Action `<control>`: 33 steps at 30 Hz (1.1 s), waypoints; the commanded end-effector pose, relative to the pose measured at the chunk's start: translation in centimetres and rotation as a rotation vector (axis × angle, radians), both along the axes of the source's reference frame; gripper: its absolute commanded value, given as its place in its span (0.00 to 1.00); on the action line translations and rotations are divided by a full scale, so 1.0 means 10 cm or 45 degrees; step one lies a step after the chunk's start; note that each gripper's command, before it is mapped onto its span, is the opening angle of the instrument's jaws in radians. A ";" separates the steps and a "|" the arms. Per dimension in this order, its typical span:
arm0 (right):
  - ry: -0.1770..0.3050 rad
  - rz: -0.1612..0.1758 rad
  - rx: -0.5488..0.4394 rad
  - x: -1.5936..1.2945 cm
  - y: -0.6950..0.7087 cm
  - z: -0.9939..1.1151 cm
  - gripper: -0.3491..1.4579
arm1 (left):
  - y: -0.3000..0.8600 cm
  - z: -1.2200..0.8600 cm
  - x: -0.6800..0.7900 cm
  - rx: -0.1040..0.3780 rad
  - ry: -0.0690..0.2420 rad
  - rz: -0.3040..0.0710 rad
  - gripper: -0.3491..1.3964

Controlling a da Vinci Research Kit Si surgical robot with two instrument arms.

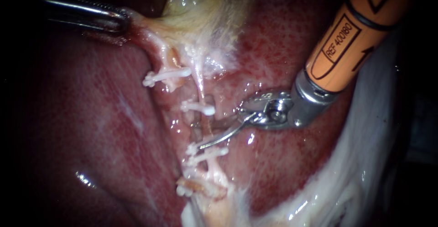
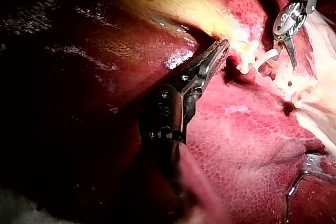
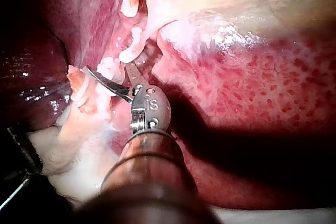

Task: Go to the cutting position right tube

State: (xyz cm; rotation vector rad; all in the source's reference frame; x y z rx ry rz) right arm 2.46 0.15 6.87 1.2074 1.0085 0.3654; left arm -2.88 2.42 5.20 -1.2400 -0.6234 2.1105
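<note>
A white cloth-like material (image 1: pixel 365 176) spreads from four to six o'clock in the endoscope view. Past it, toward three o'clock, everything is dark.

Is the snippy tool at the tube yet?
Nearly. Done: white clips sit on the right tube, and my left instrument grips the gallbladder. In hand: my right instrument, blades open, reaches the tube between two clips. Left: whether the blades straddle it I cannot tell, so maybe a final nudge.
</note>
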 end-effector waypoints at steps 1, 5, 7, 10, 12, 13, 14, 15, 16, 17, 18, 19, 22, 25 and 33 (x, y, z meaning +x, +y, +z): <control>0.018 0.005 0.008 0.004 0.001 0.000 0.98 | 0.000 0.000 0.000 0.000 0.000 0.000 0.00; 0.067 0.021 0.033 0.012 0.002 0.001 0.95 | 0.000 0.000 0.000 0.000 0.000 0.000 0.00; 0.081 0.031 0.042 0.016 0.002 0.001 0.95 | 0.000 0.000 0.000 0.000 0.000 0.000 0.00; 0.103 0.047 0.056 0.020 0.002 0.001 0.94 | 0.000 0.000 0.000 0.000 0.000 0.000 0.00; 0.113 0.056 0.062 0.023 0.003 0.002 0.93 | 0.000 0.000 0.000 0.000 0.000 0.000 0.00; 0.118 0.060 0.066 0.025 0.003 0.002 0.93 | 0.000 0.000 -0.001 0.000 0.000 0.000 0.00; 0.121 0.062 0.067 0.027 0.003 0.002 0.93 | 0.000 0.000 -0.001 0.000 0.000 0.000 0.00; 0.126 0.067 0.070 0.028 0.003 0.003 0.92 | 0.000 0.000 -0.001 0.000 0.000 0.000 0.00; 0.131 0.071 0.073 0.030 0.003 0.003 0.92 | 0.000 0.000 -0.001 0.000 0.000 0.000 0.00; 0.132 0.076 0.073 0.033 0.002 0.004 0.92 | 0.000 0.000 -0.001 0.000 0.000 0.000 0.00; 0.132 0.076 0.072 0.035 0.001 0.004 0.92 | 0.000 0.000 -0.001 0.000 0.000 0.000 0.00; 0.130 0.080 0.070 0.037 0.000 0.005 0.92 | 0.000 0.000 -0.001 0.000 0.000 0.000 0.00; 0.133 0.081 0.069 0.043 -0.003 0.005 0.91 | 0.000 0.000 -0.001 0.000 0.001 0.000 0.00; 0.133 0.080 0.068 0.046 -0.005 0.005 0.90 | 0.000 0.000 -0.001 0.000 0.001 0.000 0.00; 0.147 0.077 0.079 0.049 -0.009 -0.009 0.89 | 0.000 0.000 -0.001 0.000 0.001 0.000 0.00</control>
